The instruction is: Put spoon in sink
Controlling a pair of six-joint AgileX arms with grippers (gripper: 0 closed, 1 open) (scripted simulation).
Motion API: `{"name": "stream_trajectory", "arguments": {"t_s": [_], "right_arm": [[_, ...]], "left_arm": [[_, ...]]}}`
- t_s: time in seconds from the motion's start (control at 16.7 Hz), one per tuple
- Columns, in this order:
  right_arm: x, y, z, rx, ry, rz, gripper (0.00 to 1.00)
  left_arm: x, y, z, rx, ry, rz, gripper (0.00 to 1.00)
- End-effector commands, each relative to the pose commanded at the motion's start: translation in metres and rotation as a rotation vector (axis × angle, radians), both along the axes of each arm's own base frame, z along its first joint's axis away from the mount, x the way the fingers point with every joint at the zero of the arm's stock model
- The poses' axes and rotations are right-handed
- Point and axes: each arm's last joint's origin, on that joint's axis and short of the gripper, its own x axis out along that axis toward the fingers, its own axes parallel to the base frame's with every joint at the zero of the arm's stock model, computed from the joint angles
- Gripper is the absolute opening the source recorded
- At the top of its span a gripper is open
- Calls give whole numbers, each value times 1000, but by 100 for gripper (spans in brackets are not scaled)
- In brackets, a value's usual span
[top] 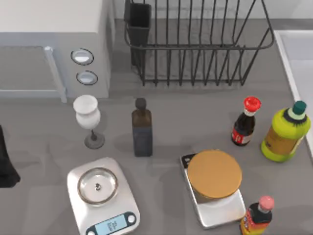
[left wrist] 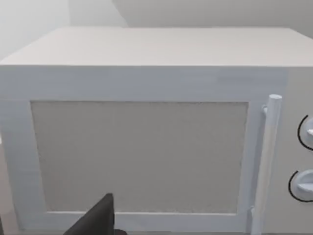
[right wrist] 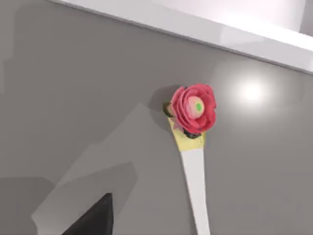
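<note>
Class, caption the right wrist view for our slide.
White-handled spoon topped by a pink rose lies on the grey table beside the sink's white rim.

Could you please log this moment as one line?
spoon: on table near sink, not grasped | right gripper: hovering over spoon | left arm: parked, left table edge

Honestly nothing here was readable. The white kitchen scale with the round steel pan had a pale blue display with digits on it, but too small to make out. The red-capped dark sauce bottle and the yellow-green bottle wore labels, print illegible.
</note>
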Motion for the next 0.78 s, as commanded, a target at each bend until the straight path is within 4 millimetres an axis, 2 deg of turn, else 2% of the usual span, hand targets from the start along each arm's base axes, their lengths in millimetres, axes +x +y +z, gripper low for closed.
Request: {"name": "stream_trajectory", "arguments": {"t_s": [0.18,0.36,0.54,0.78], "right_arm": [[15,-22,-1,57,220,42,100],[24,-39,-3,114,350,77,100],[27,-45,-4,138,393,91,100],[27,-44,-4,136,391,94,100]], "left_arm": [[0,0,0,0,0,0,100],[0,0,0,0,0,0,100],[0,0,0,0,0,0,100],[0,0,0,0,0,0,100]]}}
